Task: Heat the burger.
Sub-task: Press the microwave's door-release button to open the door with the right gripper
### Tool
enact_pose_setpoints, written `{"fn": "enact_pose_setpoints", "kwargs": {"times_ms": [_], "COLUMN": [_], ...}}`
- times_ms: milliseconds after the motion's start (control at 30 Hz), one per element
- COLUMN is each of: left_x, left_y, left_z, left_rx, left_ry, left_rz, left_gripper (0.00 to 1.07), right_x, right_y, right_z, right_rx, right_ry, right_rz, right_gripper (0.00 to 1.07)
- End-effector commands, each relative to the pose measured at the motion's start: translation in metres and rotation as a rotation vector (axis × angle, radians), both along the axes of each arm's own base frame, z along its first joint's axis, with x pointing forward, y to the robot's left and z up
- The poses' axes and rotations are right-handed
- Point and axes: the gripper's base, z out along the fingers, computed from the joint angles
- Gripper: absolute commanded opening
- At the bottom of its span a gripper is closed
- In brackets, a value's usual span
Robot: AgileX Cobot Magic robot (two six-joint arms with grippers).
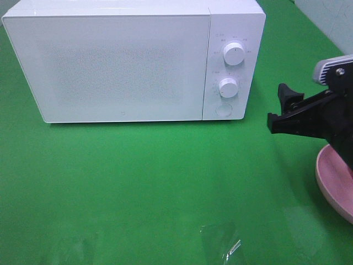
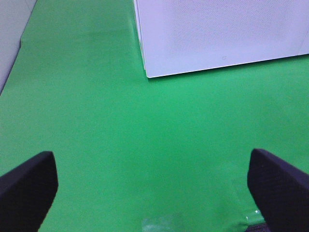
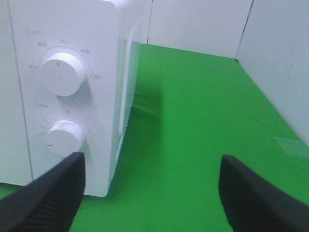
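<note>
As the burger shows in no view, likely behind the closed door of the microwave (image 1: 110,66), the left gripper (image 2: 153,162) gapes empty over the mat (image 2: 120,121); the right gripper (image 1: 277,106), likewise parted, hangs nearer, at three o'clock from the lower knob (image 1: 228,87).

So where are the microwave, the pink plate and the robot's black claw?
microwave (image 1: 110,66): high view, middle of its door.
pink plate (image 1: 335,185): high view, its bare inside, at the right edge.
right gripper (image 1: 278,107): high view, midway between its two fingertips.
</note>
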Motion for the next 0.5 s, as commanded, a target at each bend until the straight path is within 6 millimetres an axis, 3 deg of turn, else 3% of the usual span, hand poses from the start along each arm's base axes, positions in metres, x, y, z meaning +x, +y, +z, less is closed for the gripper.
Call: {"fn": "enact_pose_setpoints", "kwargs": {"times_ms": [33, 233, 500], "left_x": [-0.003, -0.003, -0.003], "left_y": [0.0, 0.0, 0.0], "left_z": [-0.001, -0.001, -0.001], "left_rx": [-0.009, -0.009, -0.009], "left_ry": [-0.019, -0.019, -0.019], "left_rz": [-0.006, -0.006, -0.006], "left_gripper": [1.0, 1.0, 1.0], "right_x": [0.001, 0.009, 0.018], "right_y": [0.009, 0.036, 0.05], "right_z": [0.0, -0.008, -0.018], "right_rx": [-0.005, 0.047, 0.105], "right_ry": [-0.025, 0.0, 0.022], "right_rz": [-0.004, 0.036, 0.052], "right_gripper": [0.73, 0.73, 0.73]}}
